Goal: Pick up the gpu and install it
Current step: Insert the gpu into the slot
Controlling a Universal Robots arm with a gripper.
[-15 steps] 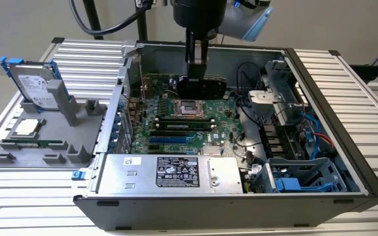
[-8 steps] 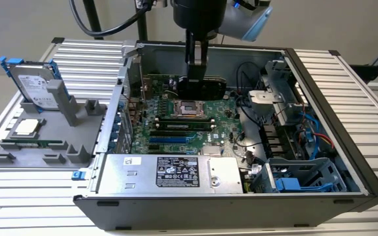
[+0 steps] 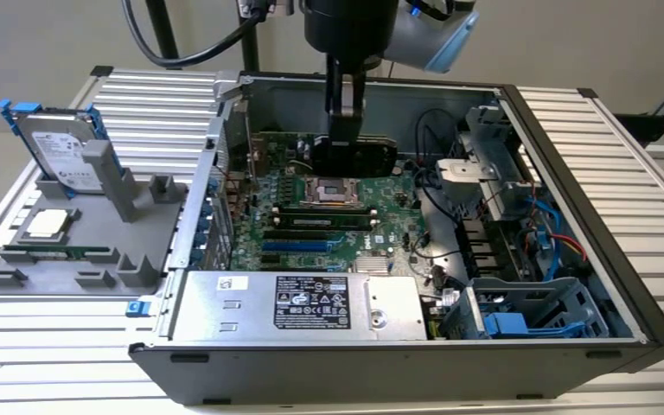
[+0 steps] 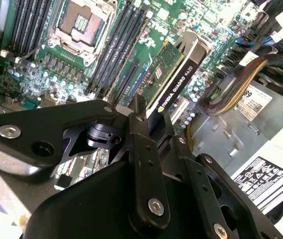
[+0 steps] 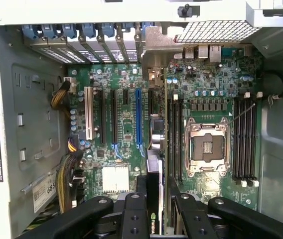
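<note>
jaws point(image 4: 154, 112) clamp gpu point(image 4: 174, 82) (thin, black-faced) | over green motherboard point(image 5: 126, 129)

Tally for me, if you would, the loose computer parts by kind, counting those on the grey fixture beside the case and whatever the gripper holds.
gpu, clamped in the gripper above the motherboard: 1
hard drive, upright on the grey fixture: 1
processor chip, flat on the fixture: 1
memory stick, in the fixture's slot: 1
Total: 4
</note>
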